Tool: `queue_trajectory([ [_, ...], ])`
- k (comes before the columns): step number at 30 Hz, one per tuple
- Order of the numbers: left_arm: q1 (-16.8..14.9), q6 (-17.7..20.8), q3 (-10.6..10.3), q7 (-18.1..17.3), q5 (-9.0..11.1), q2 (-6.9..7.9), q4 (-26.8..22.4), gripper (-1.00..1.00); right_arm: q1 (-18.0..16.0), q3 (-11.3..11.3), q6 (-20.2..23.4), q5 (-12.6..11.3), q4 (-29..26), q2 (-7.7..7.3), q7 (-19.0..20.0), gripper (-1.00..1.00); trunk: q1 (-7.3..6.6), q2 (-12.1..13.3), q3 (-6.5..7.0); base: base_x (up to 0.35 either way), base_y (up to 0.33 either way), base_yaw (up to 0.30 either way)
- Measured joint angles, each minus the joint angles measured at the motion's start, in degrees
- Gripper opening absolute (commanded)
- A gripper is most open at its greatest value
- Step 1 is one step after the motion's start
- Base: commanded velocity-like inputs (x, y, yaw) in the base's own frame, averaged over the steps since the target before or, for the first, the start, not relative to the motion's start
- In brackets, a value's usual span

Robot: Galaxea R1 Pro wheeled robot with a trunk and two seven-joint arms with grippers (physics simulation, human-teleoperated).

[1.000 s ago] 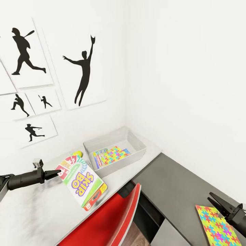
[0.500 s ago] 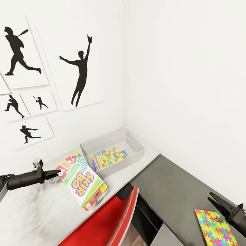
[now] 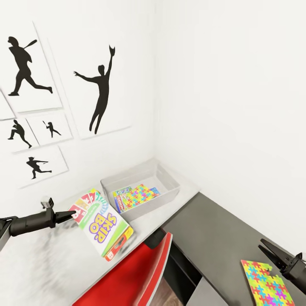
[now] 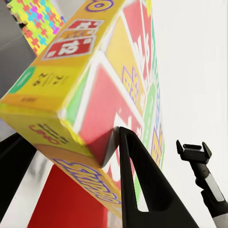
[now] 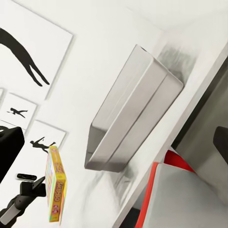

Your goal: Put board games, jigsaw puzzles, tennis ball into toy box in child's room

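My left gripper point(image 3: 73, 215) is shut on the short edge of the Skip-Bo board game point(image 3: 102, 223), which hangs tilted just above the pale table point(image 3: 51, 263). In the left wrist view the Skip-Bo box point(image 4: 99, 90) sits between the black fingers point(image 4: 137, 190). The light-grey toy box point(image 3: 170, 193) stands in the corner beyond it and holds a jigsaw puzzle point(image 3: 139, 194) lying on other game boxes. The other jigsaw puzzle point(image 3: 265, 282) lies on the dark lower desk section, under my open right gripper point(image 3: 267, 250). The tennis ball and the bed are out of view.
A red chair point(image 3: 131, 276) is pushed in under the desk between the arms. White walls meet in the corner behind the toy box, the left one carrying black sports-silhouette pictures point(image 3: 100, 91). The right wrist view shows the toy box point(image 5: 133, 114) from outside and the held Skip-Bo box point(image 5: 56, 190).
The camera has shifted a little, sliding the pictures, toy box and loose jigsaw leftward in view. A yellow-green ball edge seen behind the Skip-Bo a second ago is now covered. Both grippers hold their pose.
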Motion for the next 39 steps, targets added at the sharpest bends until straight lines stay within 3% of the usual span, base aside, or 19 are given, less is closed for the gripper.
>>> queue_trajectory([
  [3, -0.3, 1.8, 0.1, 0.0, 0.0, -0.31, 0.0, -1.0, 0.0, 0.0, -0.1, 0.0, 0.0, 0.0, 0.0, 1.0, -0.66, 1.2, 0.54, 0.0, 0.0, 0.0],
  [6, -0.8, 6.8, 0.1, 0.0, 0.0, -0.52, -1.0, -1.0, 0.0, 0.0, -0.2, 0.0, 0.1, 0.05, 0.0, 1.0, -1.32, 2.4, 1.09, 0.0, 0.0, 0.0],
  [10, -1.1, 11.0, 0.1, 0.0, 0.2, -1.35, -9.3, -1.0, 0.0, -0.1, -0.3, 0.0, 0.1, 0.04, 0.0, 1.0, -1.99, 3.6, 1.64, 0.0, 0.0, 0.0],
  [13, -1.2, 11.8, 0.1, 0.0, 0.1, -4.54, -14.7, -1.0, 0.0, -0.1, -0.2, 0.0, 0.1, -0.01, 0.0, 1.0, -1.99, 3.6, 1.63, 0.0, 0.0, 0.0],
  [18, -1.4, 12.0, 0.1, 0.0, -0.4, -9.21, -17.4, -1.0, 0.0, -0.1, -0.2, -0.1, 0.2, -0.02, 0.0, 1.0, -1.99, 3.6, 1.63, 0.0, 0.0, 0.0],
  [21, -3.2, 12.0, 0.2, 0.0, -0.4, -12.18, -18.2, -1.0, 0.0, -0.1, -0.2, -0.1, 0.2, -0.02, 0.0, 1.0, -1.98, 3.6, 1.64, 0.0, 0.0, 0.0],
  [25, -6.4, 12.0, 0.4, 8.1, -0.6, -16.67, -18.4, -1.0, -0.1, -0.1, -0.2, -0.1, 0.2, -0.02, 0.0, 1.0, -1.99, 3.6, 1.63, 0.0, 0.0, 0.0],
  [29, -8.4, 11.8, 3.4, 13.2, -0.2, -18.88, -18.9, -1.0, -0.1, -0.1, -0.2, -0.1, 0.3, -0.06, 0.0, 1.0, -1.99, 3.6, 1.64, 0.0, 0.0, 0.0],
  [35, -8.9, 11.7, 10.5, 15.0, -0.3, -20.95, -19.4, -1.0, -0.1, -0.1, -0.2, -0.1, 0.6, -0.1, -0.1, 1.0, -1.99, 3.6, 1.63, 0.0, 0.0, 0.0],
  [39, -8.9, 11.9, 11.8, 16.2, -0.3, -21.44, -19.9, -1.0, -0.2, -0.1, -0.2, -0.1, 0.8, -0.1, -0.1, 1.0, -1.99, 3.6, 1.63, 0.0, 0.0, 0.0],
])
